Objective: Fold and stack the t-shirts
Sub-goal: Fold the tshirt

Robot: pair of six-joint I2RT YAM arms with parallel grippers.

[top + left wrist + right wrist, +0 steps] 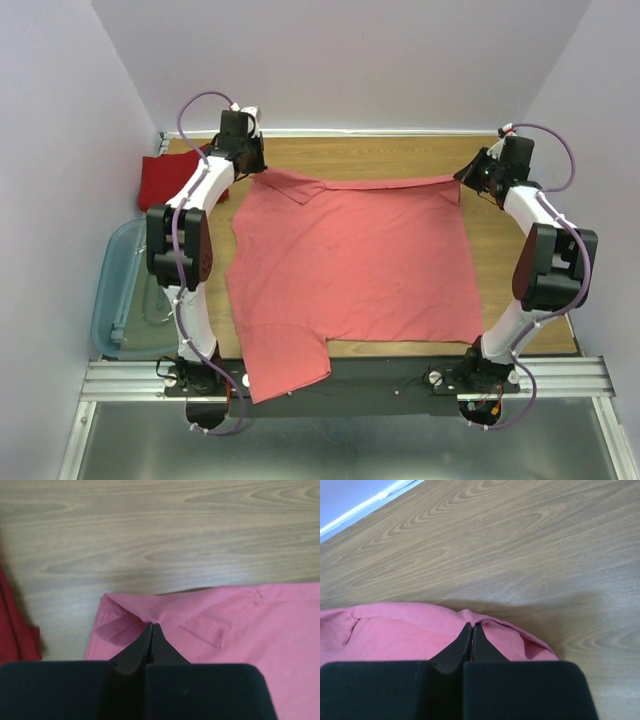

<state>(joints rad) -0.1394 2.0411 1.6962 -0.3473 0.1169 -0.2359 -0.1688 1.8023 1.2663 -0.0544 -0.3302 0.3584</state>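
A salmon-pink t-shirt (350, 265) lies spread over the wooden table, and its near left part hangs over the front edge. My left gripper (252, 168) is shut on the shirt's far left corner, where the cloth (210, 625) bunches up at the closed tips of that gripper (152, 625). My right gripper (467, 178) is shut on the far right corner, and the pink fabric (395, 630) puckers at its tips (472, 625). A darker deep red t-shirt (167, 178) lies crumpled at the far left of the table, and its edge (15, 630) shows in the left wrist view.
A clear bluish plastic bin (125, 290) stands on the table's left side. Bare wood (400, 155) runs along the far edge in front of the back wall. White walls close in on both sides.
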